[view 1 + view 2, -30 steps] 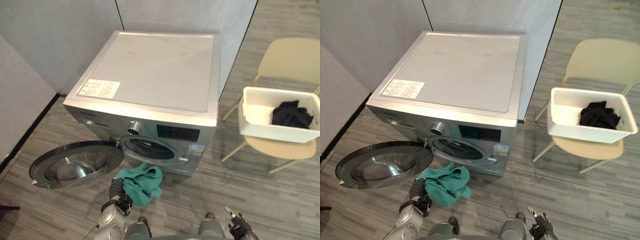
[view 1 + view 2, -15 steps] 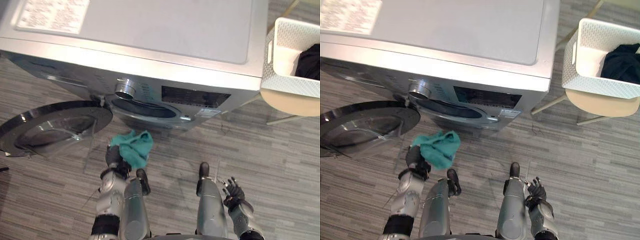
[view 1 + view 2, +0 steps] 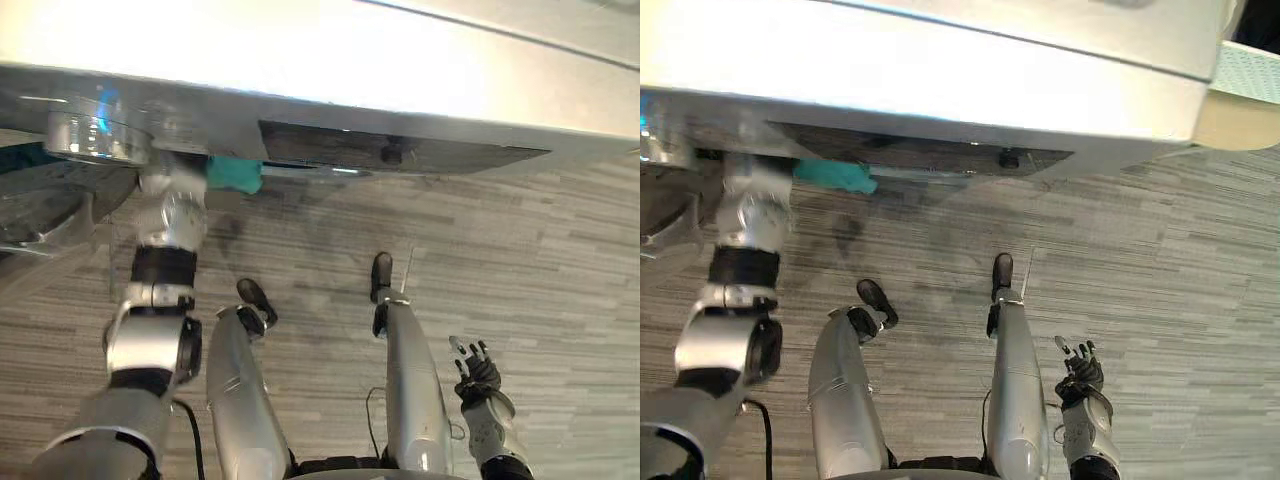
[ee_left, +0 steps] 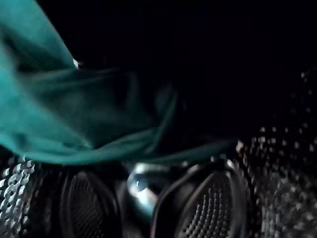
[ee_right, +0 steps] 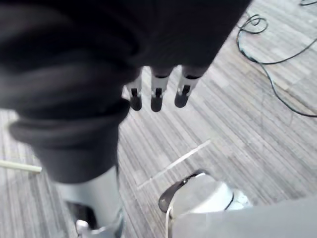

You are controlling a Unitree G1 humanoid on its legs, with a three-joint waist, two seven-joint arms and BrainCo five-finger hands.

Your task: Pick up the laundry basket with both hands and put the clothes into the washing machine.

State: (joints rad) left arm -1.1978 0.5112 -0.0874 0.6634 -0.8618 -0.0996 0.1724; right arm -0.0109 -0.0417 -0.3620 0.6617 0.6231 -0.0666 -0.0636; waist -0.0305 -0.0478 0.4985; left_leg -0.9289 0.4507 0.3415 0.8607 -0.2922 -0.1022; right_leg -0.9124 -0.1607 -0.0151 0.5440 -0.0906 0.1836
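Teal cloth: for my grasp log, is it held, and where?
Cannot tell: left hand is hidden in the washing machine with the teal cloth. Right hand holds nothing.

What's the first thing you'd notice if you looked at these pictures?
The bright teal cloth, at the door opening of the big silver washing machine. In the left wrist view it hangs inside the dark, dotted drum. Low on the right, the right robot hand hangs open above the floor.

No writing, label or number can be read on the washing machine [image 3: 400,60] or elsewhere.
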